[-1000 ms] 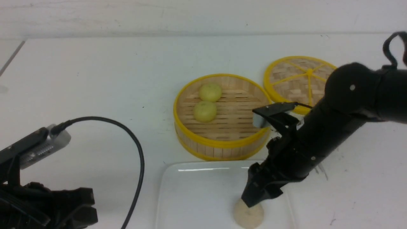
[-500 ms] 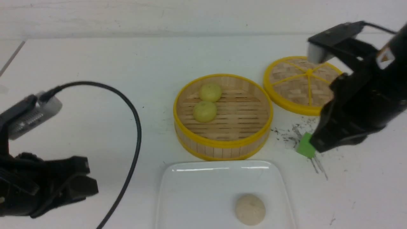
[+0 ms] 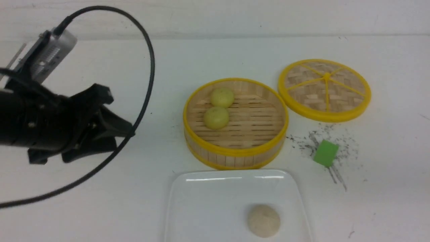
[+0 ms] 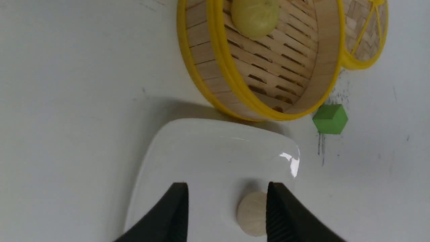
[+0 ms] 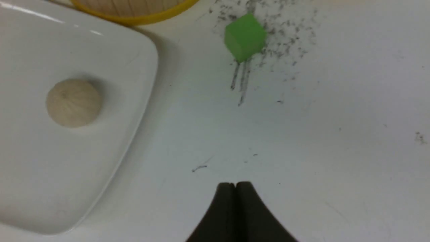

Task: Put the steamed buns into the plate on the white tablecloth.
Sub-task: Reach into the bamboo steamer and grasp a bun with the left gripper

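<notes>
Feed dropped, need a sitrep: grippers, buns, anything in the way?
Left gripper open, empty; right gripper shut, empty. Beige bun on plate; yellow buns in steamer. Green block beside steamer, off plate.

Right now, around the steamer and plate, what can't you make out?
Front view: the plate has its near edge cut off by the frame; the right arm is out of frame.
Left wrist view: one yellow bun shows, clipped by the frame edge; the steamer wall hides part of the lid.
Right wrist view: only the shut tips of the right gripper show.
</notes>
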